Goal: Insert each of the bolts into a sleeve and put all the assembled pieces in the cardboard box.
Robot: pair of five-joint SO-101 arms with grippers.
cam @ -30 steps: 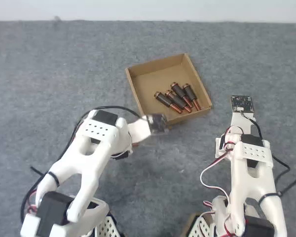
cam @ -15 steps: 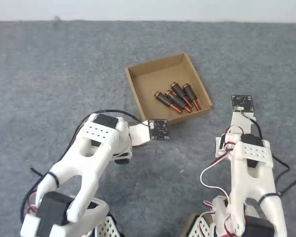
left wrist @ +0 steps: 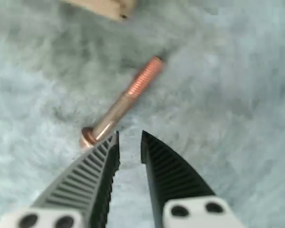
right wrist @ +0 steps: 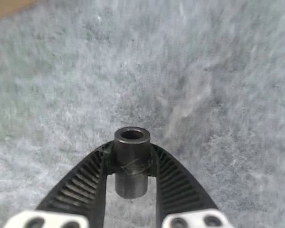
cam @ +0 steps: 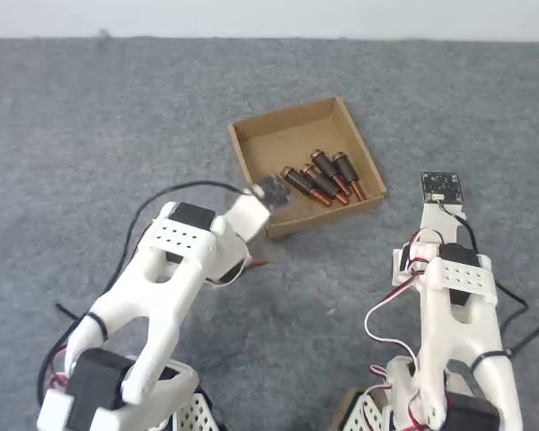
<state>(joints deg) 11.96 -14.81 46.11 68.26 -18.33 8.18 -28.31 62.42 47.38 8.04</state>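
Note:
A copper bolt (left wrist: 123, 104) lies flat on the grey carpet just short of the cardboard box's corner (left wrist: 104, 5). My left gripper (left wrist: 129, 140) hovers over the bolt's head end, open by a narrow gap with nothing between its fingers. In the high view only the bolt's tip (cam: 257, 263) peeks out beside the left arm (cam: 193, 247). My right gripper (right wrist: 132, 151) is shut on a dark sleeve (right wrist: 132, 164), held upright with its bore facing up. The cardboard box (cam: 251, 166) holds several assembled pieces (cam: 323, 178).
The right arm (cam: 449, 278) stands over the carpet to the right of the box, its wrist camera (cam: 440, 187) near the box's right corner. Bare carpet stretches to the left and behind the box.
The left arm's wrist has swung up towards the box's near wall, and the bolt's tip now shows beside it. The right arm has kept still with the sleeve.

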